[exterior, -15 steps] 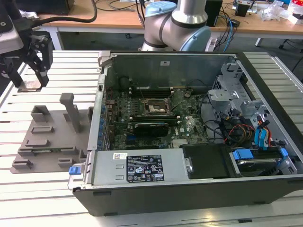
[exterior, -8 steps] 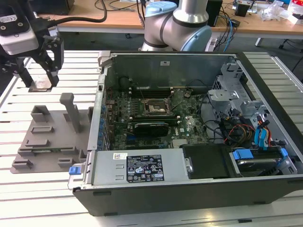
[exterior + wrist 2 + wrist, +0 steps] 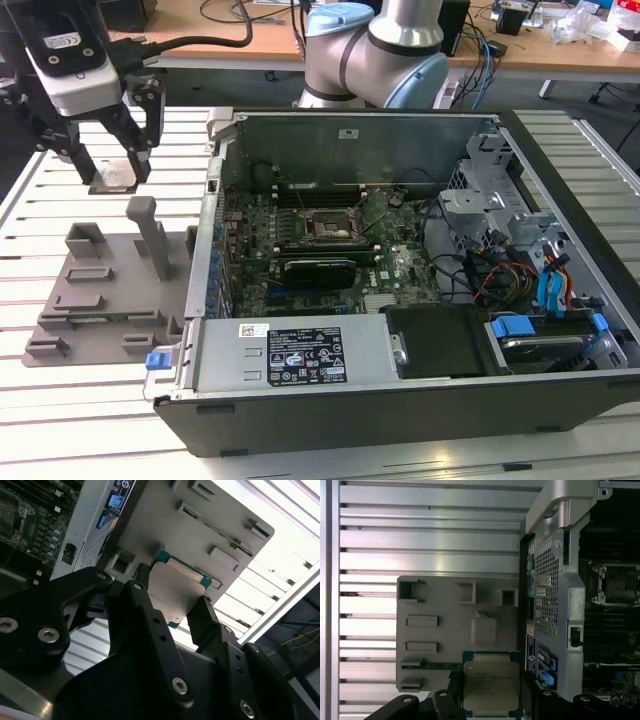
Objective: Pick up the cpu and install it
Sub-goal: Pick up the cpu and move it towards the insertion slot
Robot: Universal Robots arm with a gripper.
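Fingers: pinching the cpu by two opposite edges, one finger on each side; the gripper carries it roughly flat, metal top facing the wrist.
Cpu position: in the air, clear of the grey fixture tray, over the tabletop toward its far corner at the exterior view's left, outside the computer case.
Socket: on the motherboard inside the case, well apart from the cpu.
Handling (judged): light, thin and stiff. The smooth metal lid looks slippery. The green rim and underside are probably fragile.
Hold: you take it by the edges only, squarely and with a modest squeeze. Treat any tilt as a slip risk.
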